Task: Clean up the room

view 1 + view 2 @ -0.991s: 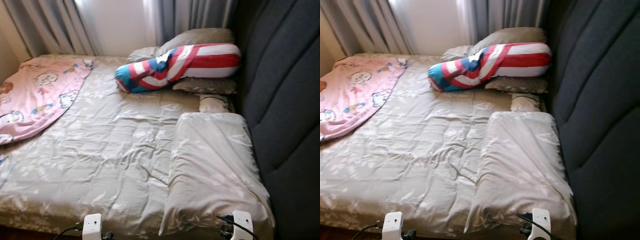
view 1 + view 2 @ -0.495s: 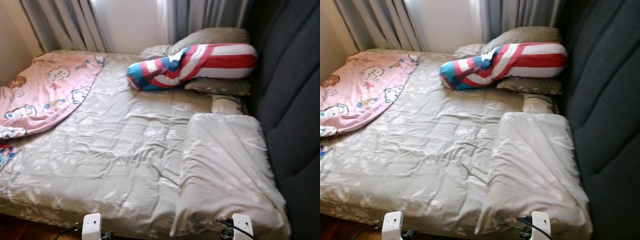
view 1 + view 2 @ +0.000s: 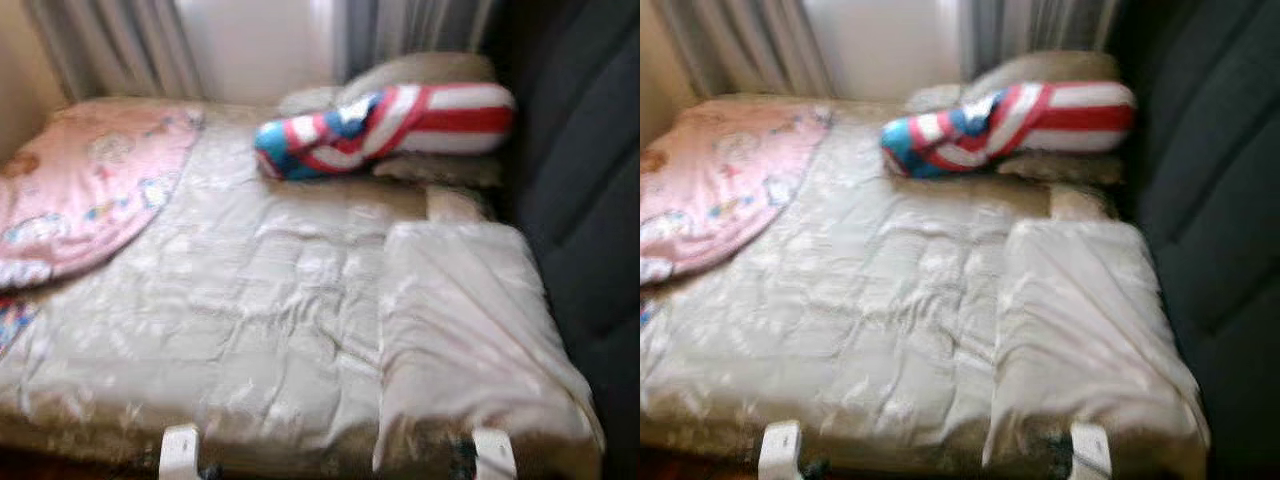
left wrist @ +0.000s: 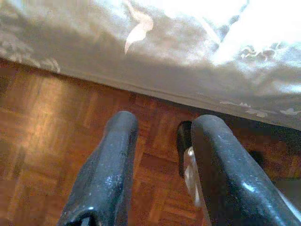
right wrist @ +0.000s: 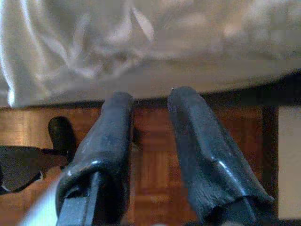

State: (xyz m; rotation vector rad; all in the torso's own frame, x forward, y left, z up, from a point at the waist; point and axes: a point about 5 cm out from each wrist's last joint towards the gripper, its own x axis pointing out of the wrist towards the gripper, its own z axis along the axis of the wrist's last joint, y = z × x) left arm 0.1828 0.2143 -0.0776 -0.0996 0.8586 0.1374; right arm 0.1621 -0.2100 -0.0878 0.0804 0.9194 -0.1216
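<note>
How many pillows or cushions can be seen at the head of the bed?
3, possibly more hidden: a striped bolster on top, a beige pillow behind it by the curtains, another beige pillow under it.

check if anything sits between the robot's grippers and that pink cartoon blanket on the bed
Nothing visible does. The pink cartoon blanket lies on the bed's far left; only wrinkled beige quilt lies between. Both the left gripper and right gripper hang over wooden floor by the bed's edge.
</note>
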